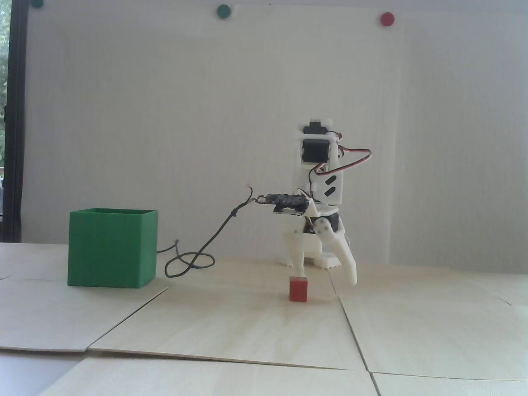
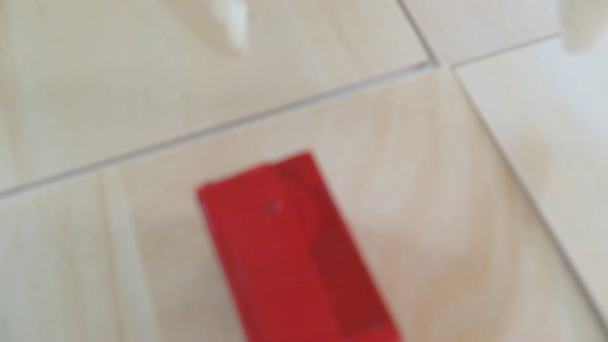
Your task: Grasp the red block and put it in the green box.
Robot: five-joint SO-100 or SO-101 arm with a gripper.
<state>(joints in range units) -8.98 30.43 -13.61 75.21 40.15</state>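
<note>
Spread fingers behind red block (untouched)

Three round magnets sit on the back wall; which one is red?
The rightmost magnet in the fixed view is red. The middle magnet and the corner magnet at the top left are both green.

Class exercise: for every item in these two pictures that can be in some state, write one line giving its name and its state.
red block: lying on the table, not gripped.
green box: upright, top open; contents not visible.
gripper: open, fingers spread, one fingertip behind the block.
black cable: loose, looped on the table.
wall magnets: stuck on the white wall.
</note>
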